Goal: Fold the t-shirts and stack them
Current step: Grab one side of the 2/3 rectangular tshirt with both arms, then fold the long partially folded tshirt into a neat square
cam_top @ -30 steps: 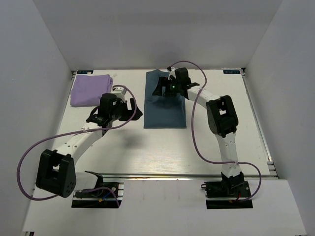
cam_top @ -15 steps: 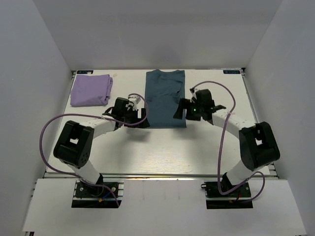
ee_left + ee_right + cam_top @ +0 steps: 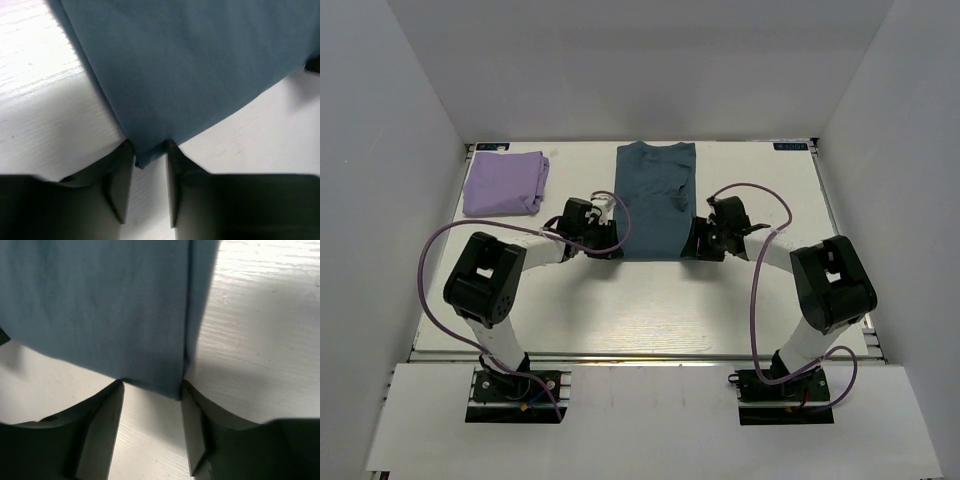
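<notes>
Right now the dark teal t-shirt (image 3: pixel 656 200) lies flat as a long folded rectangle at the far middle of the table (image 3: pixel 650 310), while the lavender t-shirt (image 3: pixel 502 183) sits folded in the far left corner, well apart from it. Both arms reach low to the teal shirt's near edge. The left gripper (image 3: pixel 607 243) is at its near left corner; the fingers (image 3: pixel 120 175) stand close together with the cloth's tip between them, but I cannot tell whether they pinch it. The right gripper (image 3: pixel 697 243) is half open, closing, and straddles the near right corner
</notes>
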You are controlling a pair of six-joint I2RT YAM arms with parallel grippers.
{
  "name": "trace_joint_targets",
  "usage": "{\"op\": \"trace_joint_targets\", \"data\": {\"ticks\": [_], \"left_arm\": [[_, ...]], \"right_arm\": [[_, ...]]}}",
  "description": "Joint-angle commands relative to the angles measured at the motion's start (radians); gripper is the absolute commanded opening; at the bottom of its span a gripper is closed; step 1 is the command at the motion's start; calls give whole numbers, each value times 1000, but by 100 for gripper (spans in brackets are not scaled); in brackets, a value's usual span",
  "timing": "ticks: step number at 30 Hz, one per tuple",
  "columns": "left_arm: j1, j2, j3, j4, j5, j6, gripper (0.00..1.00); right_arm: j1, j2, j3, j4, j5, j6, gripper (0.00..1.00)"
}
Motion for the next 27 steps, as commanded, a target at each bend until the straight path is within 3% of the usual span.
{"op": "trace_joint_targets", "data": {"ticks": [1,2,5,6,10,13,19,23,27], "left_arm": [[-13,11,2,0,29,16,39],[-13,11,-15,43,60,16,31],[-13,-27,-38,54,71,7,6],[-13,-39,-38,54,71,-2,0],[-22,-179,-147,92,95,-34,0],[-31,-317,-192,20,86,-53,0],[-66,-578,-290,-66,379,-117,0],[-86,-768,-311,-124,362,-140,0],[-86,-846,-243,-156,300,-140,0]], "right_arm": [[-2,33,1,10,-3,10,53],[-4,33,-2,12,0,13,34],[2,10,-14,4,-4,21,1],[-1,-10,-19,4,-9,20,0],[10,-136,-67,-33,-69,3,0],[13,-315,-182,-89,-81,9,0],[34,-616,-284,-259,-205,-28,0],[42,-826,-259,-365,-228,-49,0],[44,-895,-195,-378,-239,-54,0]]}}
